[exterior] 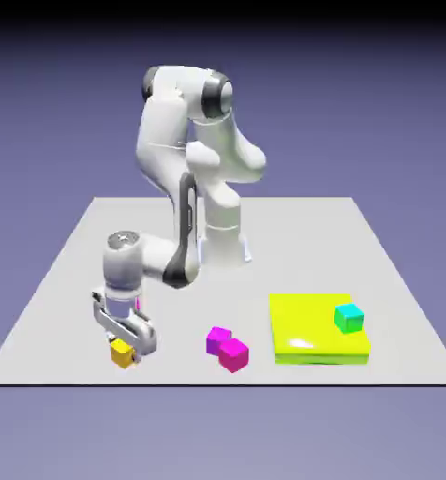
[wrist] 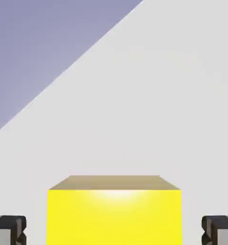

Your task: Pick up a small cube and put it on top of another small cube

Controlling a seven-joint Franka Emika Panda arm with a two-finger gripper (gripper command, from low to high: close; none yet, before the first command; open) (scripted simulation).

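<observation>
Blue-violet backdrop behind a pale grey surface; all the rest stands on that. White arm reaches out toward the near edge, on the exterior view's left. Big item on the surface: flat yellow-green slab, well apart from the tool, off to the exterior view's right. Tool is low over the surface, pointing down, fingers spread, nothing gripped: the hand view has a gap on each side between finger tips and cube. Yellow-orange cube sits between those tips, on the surface, roughly centred and squared up to them. Two magenta cubes are right next to each other, between tool and slab. Cyan cube is on the slab, farthest from the tool. Small magenta bit shows just behind the tool, mostly hidden, can't tell what it is. Status: approach and alignment look done, grasp not made. Left: close, lift, carry, set on another small cube, let go. Which cube is the target, can't tell. I'd call it early, nothing stacked on a cube so far.
</observation>
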